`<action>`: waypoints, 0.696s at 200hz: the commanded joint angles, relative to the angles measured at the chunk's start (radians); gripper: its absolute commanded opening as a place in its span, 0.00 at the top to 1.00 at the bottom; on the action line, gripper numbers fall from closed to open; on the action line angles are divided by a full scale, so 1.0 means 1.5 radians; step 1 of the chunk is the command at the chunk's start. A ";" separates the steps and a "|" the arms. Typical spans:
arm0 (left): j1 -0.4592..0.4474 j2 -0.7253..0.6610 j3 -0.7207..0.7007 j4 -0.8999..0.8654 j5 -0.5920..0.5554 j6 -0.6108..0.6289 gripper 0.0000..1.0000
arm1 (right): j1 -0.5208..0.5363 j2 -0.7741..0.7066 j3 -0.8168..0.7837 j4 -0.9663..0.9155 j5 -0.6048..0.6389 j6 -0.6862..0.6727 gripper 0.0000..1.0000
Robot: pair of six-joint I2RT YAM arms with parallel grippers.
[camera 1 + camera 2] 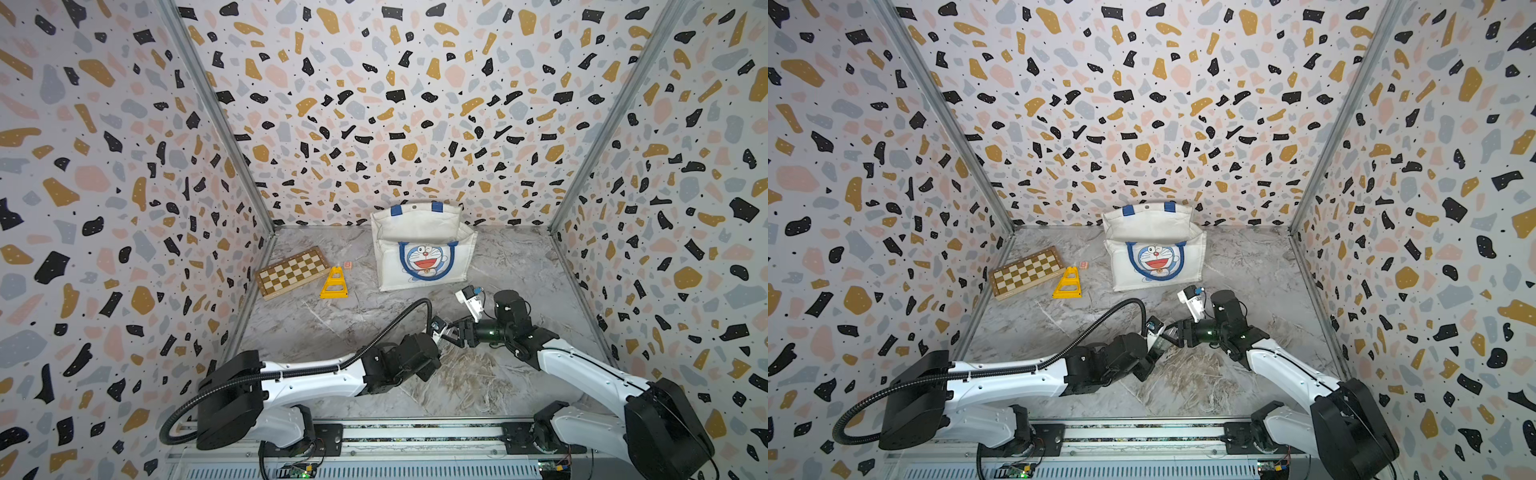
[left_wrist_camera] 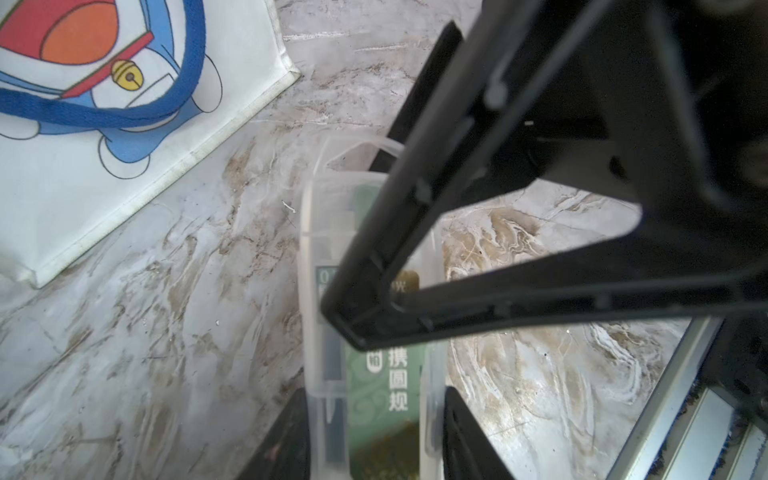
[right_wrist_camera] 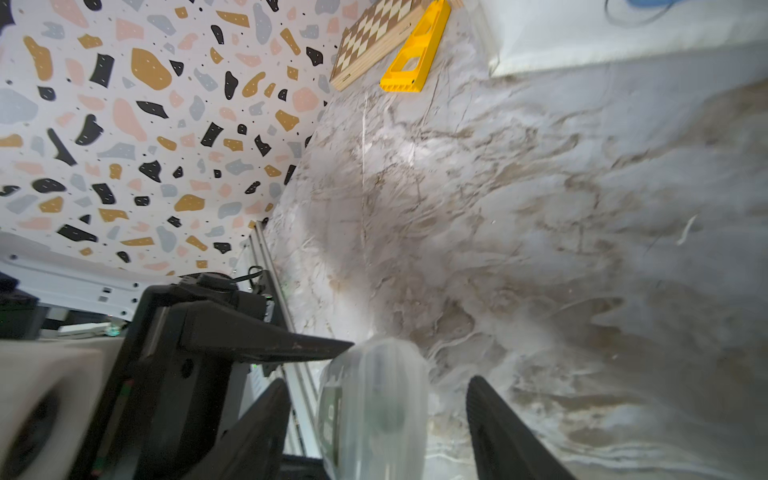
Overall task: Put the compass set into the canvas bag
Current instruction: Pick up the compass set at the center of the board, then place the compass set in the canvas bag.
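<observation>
While the compass set (image 2: pixel 386 374) seems mid-handover, the left gripper (image 2: pixel 374 407) clamps one end and the right gripper (image 3: pixel 378 380) straddles the other, jaws apart, clear of it. They meet below frame centre in both top views, forearms low, wrists nose to nose; the bag (image 1: pixel 424 274) stands open-mouthed above them.
</observation>
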 commanded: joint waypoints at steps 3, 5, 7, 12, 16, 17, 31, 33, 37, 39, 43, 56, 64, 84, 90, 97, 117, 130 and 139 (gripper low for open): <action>-0.003 -0.008 -0.011 0.047 -0.017 0.016 0.68 | 0.005 0.001 -0.011 0.075 -0.061 0.046 0.49; -0.003 -0.007 -0.011 0.048 -0.017 0.015 0.68 | 0.006 0.001 -0.012 0.075 -0.061 0.048 0.51; -0.002 -0.007 -0.012 0.049 -0.019 0.014 0.68 | 0.005 0.002 -0.011 0.076 -0.061 0.049 0.53; -0.003 -0.006 -0.012 0.048 -0.025 0.011 0.68 | 0.006 0.003 -0.013 0.077 -0.061 0.049 0.58; -0.003 -0.006 -0.011 0.047 -0.030 0.006 0.67 | 0.005 0.003 -0.013 0.077 -0.059 0.049 0.60; -0.003 -0.007 -0.011 0.047 -0.031 0.005 0.67 | 0.006 0.003 -0.012 0.076 -0.059 0.049 0.61; -0.003 -0.006 -0.012 0.045 -0.040 0.000 0.62 | 0.005 0.003 -0.011 0.069 -0.046 0.049 0.71; -0.003 -0.006 -0.012 0.045 -0.040 0.001 0.61 | 0.006 0.003 -0.011 0.068 -0.043 0.048 0.73; -0.003 -0.006 -0.013 0.045 -0.040 0.000 0.59 | 0.006 0.002 -0.010 0.066 -0.039 0.047 0.76; -0.003 -0.007 -0.013 0.044 -0.041 -0.001 0.59 | 0.005 0.001 -0.009 0.065 -0.037 0.046 0.77; -0.003 -0.007 -0.013 0.043 -0.044 -0.002 0.56 | 0.005 0.001 -0.008 0.063 -0.033 0.045 0.80; -0.003 -0.011 -0.017 0.043 -0.050 -0.005 0.44 | 0.005 -0.005 0.000 0.047 -0.008 0.038 0.89; -0.003 -0.015 -0.020 0.040 -0.056 -0.008 0.36 | 0.005 -0.008 0.008 0.026 0.016 0.029 0.92; -0.003 -0.031 -0.030 0.032 -0.072 -0.014 0.24 | 0.006 -0.026 0.044 -0.036 0.079 -0.002 0.95; -0.003 -0.039 -0.034 0.029 -0.078 -0.019 0.23 | 0.005 -0.033 0.061 -0.055 0.098 -0.011 0.96; -0.002 -0.049 -0.041 0.030 -0.081 -0.022 0.21 | 0.005 -0.040 0.085 -0.076 0.123 -0.021 0.98; 0.002 -0.081 -0.070 0.043 -0.083 -0.035 0.18 | 0.006 -0.055 0.162 -0.120 0.196 -0.039 1.00; 0.009 -0.103 -0.089 0.055 -0.068 -0.045 0.17 | 0.012 -0.057 0.209 -0.120 0.242 -0.042 1.00; 0.017 -0.120 -0.100 0.057 -0.056 -0.053 0.17 | 0.018 -0.054 0.236 -0.108 0.270 -0.042 1.00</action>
